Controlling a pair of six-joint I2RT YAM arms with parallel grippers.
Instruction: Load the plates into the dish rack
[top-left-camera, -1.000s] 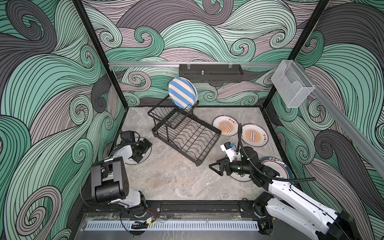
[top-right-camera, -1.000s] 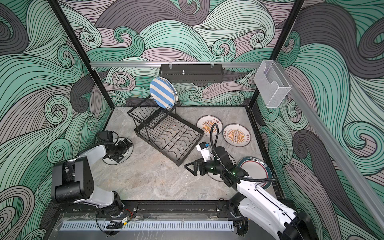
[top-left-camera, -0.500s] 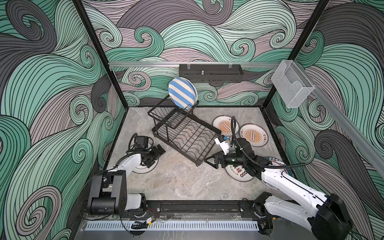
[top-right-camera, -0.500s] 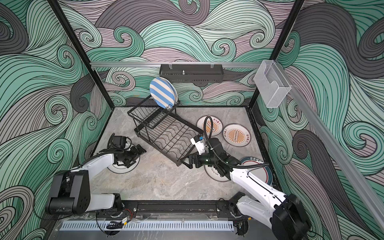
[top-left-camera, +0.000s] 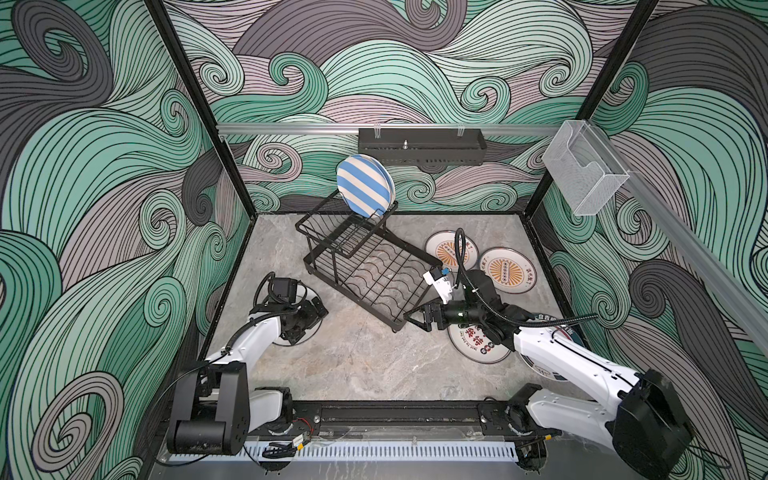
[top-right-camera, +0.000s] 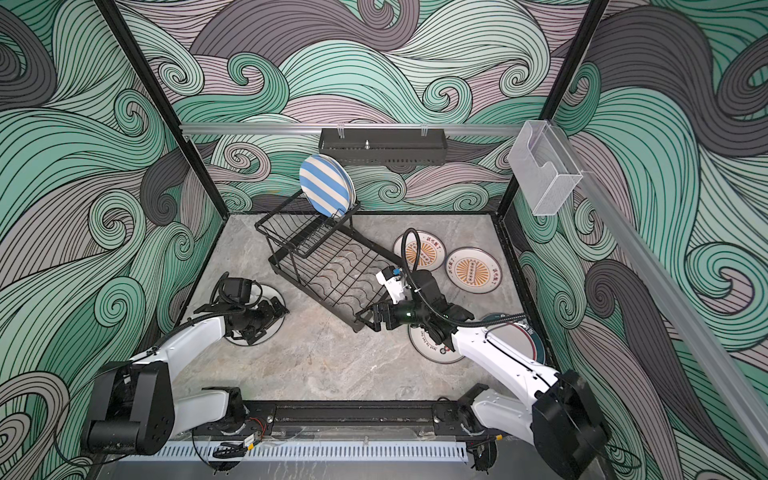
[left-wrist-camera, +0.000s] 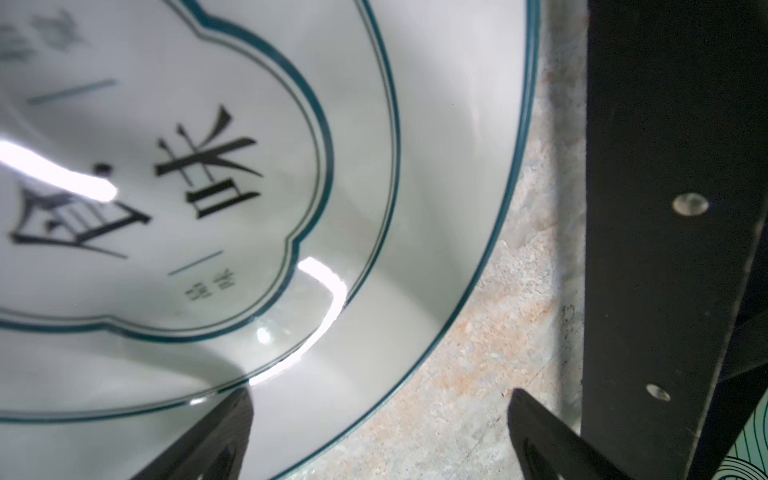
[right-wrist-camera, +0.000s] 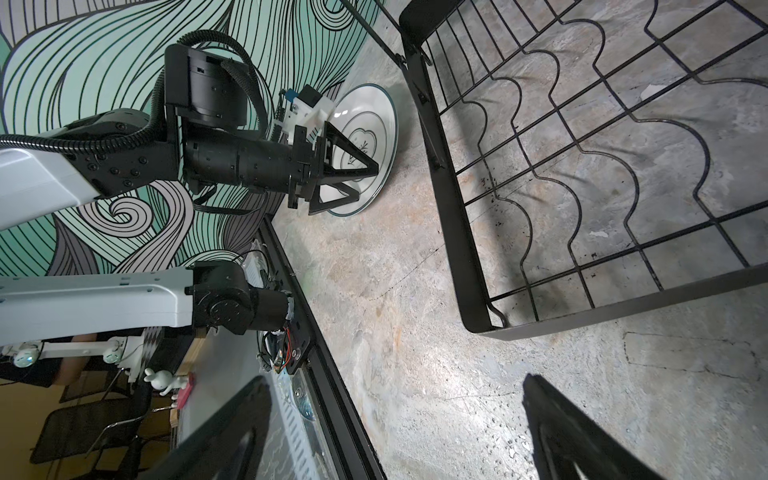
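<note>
Right, the plate (left-wrist-camera: 436, 187) at hand lies flat on the table (top-left-camera: 353, 365) near the left wall, close to the rack (top-left-camera: 350, 293). Left gripper (left-wrist-camera: 380, 399) hangs low over it, jaws wide, holding nothing. One finger (left-wrist-camera: 237, 409) is over the plate's sloped wall, the other (left-wrist-camera: 523, 411) over bare table outside the rim, just beside a black frame bar (left-wrist-camera: 665, 124). It straddles the rim, so this reads as the pre-grasp for a rim pinch.

To do it well:
- Drop until the outer finger meets the table, take the rim deep, close slowly.
- The glaze looks slick, so a shallow pinch will likely slip on the lift.
- Mind the bar; there's little room there.
- Tilt the plate upright before carrying it, then aim for a free wavy slot in the rack base.

The rack sits skewed mid-table, with a striped plate (top-left-camera: 365, 185) upright at its far end. Right gripper (right-wrist-camera: 392, 378) is wide open too and empty, hovering off the rack's near corner; it could brace the rack if it slides. Sunburst plates (top-left-camera: 505, 270) and a red-lettered plate (top-left-camera: 478, 345) lie flat to the right of the rack.
</note>
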